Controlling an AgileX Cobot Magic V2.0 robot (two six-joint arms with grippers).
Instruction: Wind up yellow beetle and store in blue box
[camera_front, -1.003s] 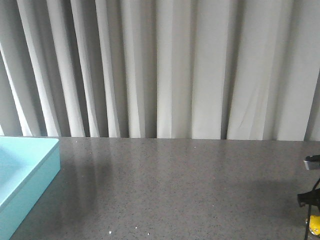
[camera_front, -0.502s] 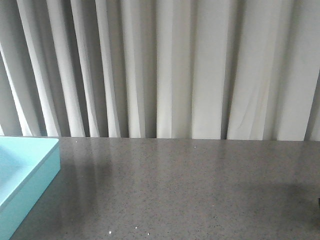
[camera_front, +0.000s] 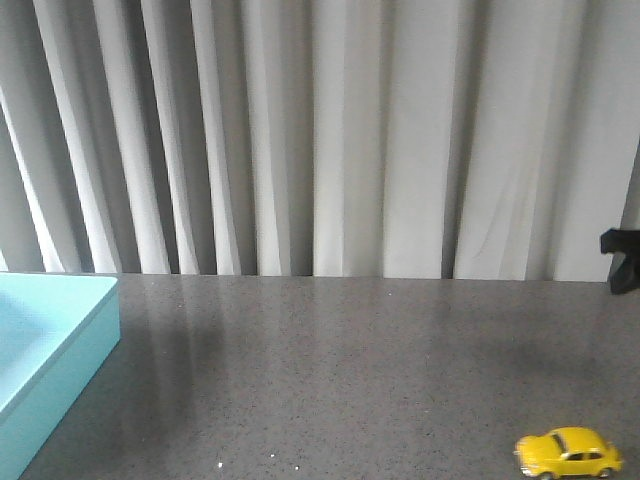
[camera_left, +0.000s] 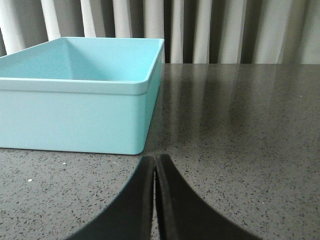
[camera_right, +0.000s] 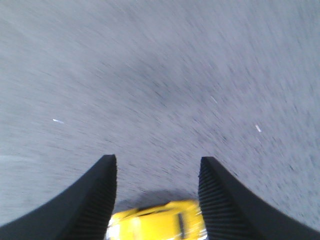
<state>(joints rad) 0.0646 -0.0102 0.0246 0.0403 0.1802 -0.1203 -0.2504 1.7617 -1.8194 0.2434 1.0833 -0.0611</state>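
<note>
Right hand (camera_right: 157, 172) hovers above the yellow beetle (camera_front: 568, 453), fingers apart; left hand (camera_left: 155, 162), fingers together, sits low beside the blue box (camera_left: 80, 95).

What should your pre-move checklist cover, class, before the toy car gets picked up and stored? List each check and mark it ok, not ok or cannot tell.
1. Yellow beetle stands on its wheels on the table: ok.
2. Right hand open, the beetle showing between its fingers: ok.
3. Right hand gripping the beetle: not ok, nothing held.
4. Blue box open-topped, no contents visible: ok.
5. Left hand shut and empty, apart from the box: ok.
6. Beetle wound up: cannot tell.
</note>
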